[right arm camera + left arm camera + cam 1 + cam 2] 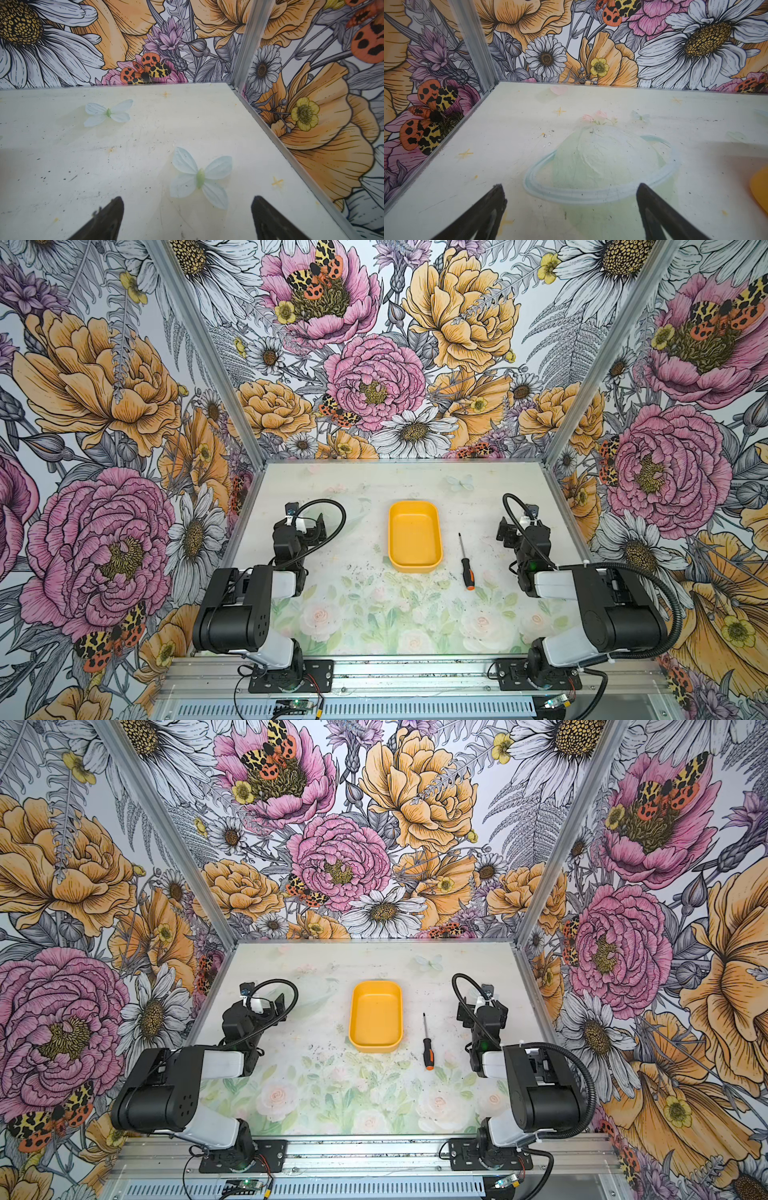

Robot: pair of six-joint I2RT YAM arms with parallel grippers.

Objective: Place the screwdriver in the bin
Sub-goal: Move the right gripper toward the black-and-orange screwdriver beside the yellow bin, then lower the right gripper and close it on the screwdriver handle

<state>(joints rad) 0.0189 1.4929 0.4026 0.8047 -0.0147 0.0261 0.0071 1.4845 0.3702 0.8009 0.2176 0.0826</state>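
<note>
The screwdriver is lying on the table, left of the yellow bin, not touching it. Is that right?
Not quite. Both top views show the screwdriver lying on the table to the right of the yellow bin, not the left. It is not touching the bin, just as you said.

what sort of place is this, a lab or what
Most likely an enclosed robot test cell. A left arm and right arm are bolted to an aluminium rail, floral wall panels box in the tabletop, and a bin and screwdriver lie on it.
</note>
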